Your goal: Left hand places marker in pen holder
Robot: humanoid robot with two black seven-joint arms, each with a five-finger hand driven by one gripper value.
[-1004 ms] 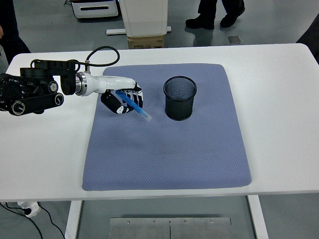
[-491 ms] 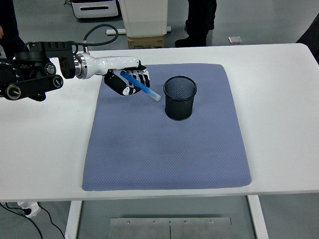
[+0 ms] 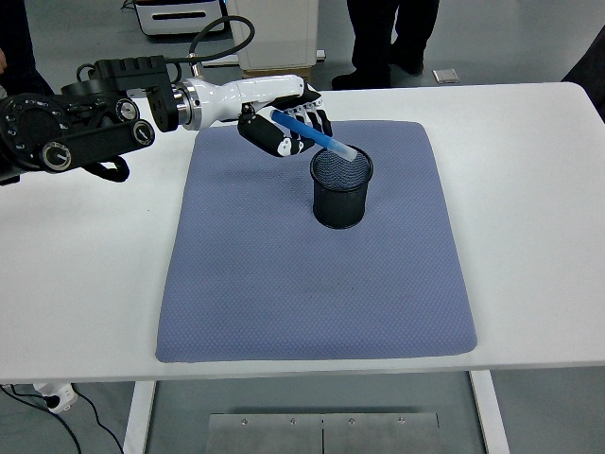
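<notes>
Change: the left hand [image 3: 284,128] has travelled right and upward, away from the table top, since the earlier frames, carrying the marker [image 3: 312,135] from over the left part of the mat to the pen holder.
Left hand: fingers curled around the marker, gripping its upper end; the hand sits just left of the holder's rim.
Marker: blue with a pale tip, tilted down to the right; the tip reaches over the holder's opening, not yet inside as far as I can tell.
Pen holder [image 3: 341,186]: black mesh cup, upright on the blue-grey mat [image 3: 312,284], toward its far right.
Right hand: not in view.
Table [image 3: 529,189]: white; a person's legs [image 3: 388,38] show beyond the far edge.
Risk: the marker lies at a shallow slant, so if released now it could catch the rim and tip out onto the mat; pushing further sideways could knock the light holder over.
</notes>
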